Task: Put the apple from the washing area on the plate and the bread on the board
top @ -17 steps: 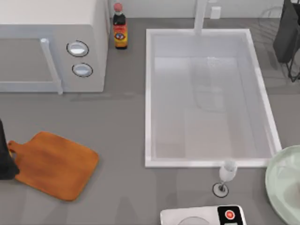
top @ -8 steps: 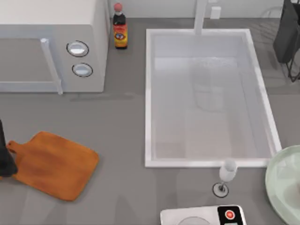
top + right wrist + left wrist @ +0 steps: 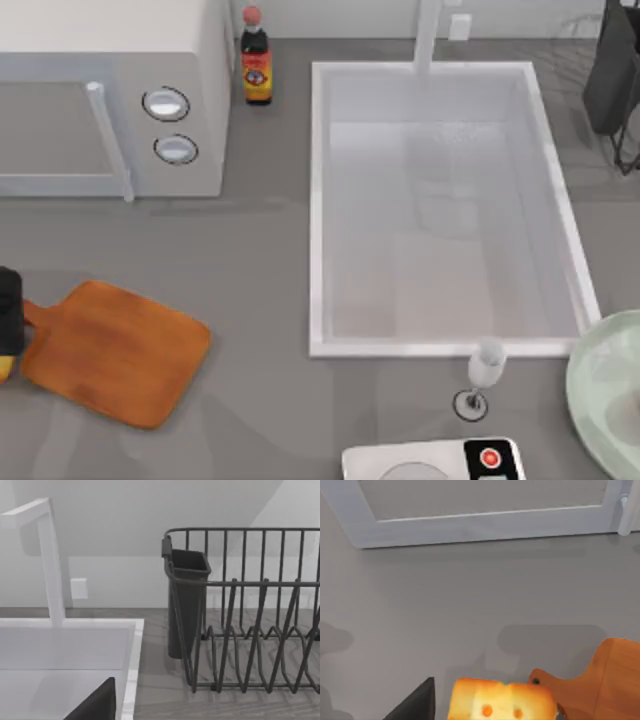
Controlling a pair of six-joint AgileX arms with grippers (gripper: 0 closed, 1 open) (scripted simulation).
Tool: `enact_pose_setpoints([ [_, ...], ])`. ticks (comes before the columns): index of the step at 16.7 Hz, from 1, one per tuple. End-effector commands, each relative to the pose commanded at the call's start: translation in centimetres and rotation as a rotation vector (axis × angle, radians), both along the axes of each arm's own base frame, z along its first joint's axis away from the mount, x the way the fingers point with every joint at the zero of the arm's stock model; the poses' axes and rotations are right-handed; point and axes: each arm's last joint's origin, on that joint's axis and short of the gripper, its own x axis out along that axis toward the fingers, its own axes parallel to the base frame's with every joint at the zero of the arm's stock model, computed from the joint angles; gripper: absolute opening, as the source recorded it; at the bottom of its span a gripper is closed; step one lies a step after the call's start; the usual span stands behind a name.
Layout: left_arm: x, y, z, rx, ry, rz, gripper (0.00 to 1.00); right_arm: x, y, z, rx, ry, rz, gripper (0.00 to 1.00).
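Now my left claw (image 3: 6, 330) sits at the bench's left edge, shifted up beside the board's handle since a second ago, clamped on the bread (image 3: 501, 700) (a golden sliver peeks under it from above). My left wrist camera shows what the overhead hides: the loaf is gripped just short of the board (image 3: 112, 351), not over it, so that placement looks unfinished. Farther off, the washing area (image 3: 318, 210) holds no apple I can see, and the edge of one shows on the visible part of the plate (image 3: 595, 385). My right claw (image 3: 612, 70) is parked at the far right by the dish rack (image 3: 240, 610); whether its fingers are apart I cannot tell.
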Motion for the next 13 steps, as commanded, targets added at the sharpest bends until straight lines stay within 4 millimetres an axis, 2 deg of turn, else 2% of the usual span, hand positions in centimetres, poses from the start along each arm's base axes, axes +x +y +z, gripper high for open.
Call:
enact_pose_setpoints([
  [5, 5.2, 1.0, 0.7, 0.023, 0.393, -0.017, 1.00, 0.0, 0.0, 0.0, 0.000, 0.000, 0.000, 1.00],
  [9, 9.5, 2.1, -0.2, 0.020, 0.665, -0.045, 1.00, 0.0, 0.0, 0.0, 0.000, 0.000, 0.000, 1.00],
  [13, 12.7, 3.0, -1.6, 0.008, 0.862, -0.072, 1.00, 0.0, 0.0, 0.0, 0.000, 0.000, 0.000, 1.00],
])
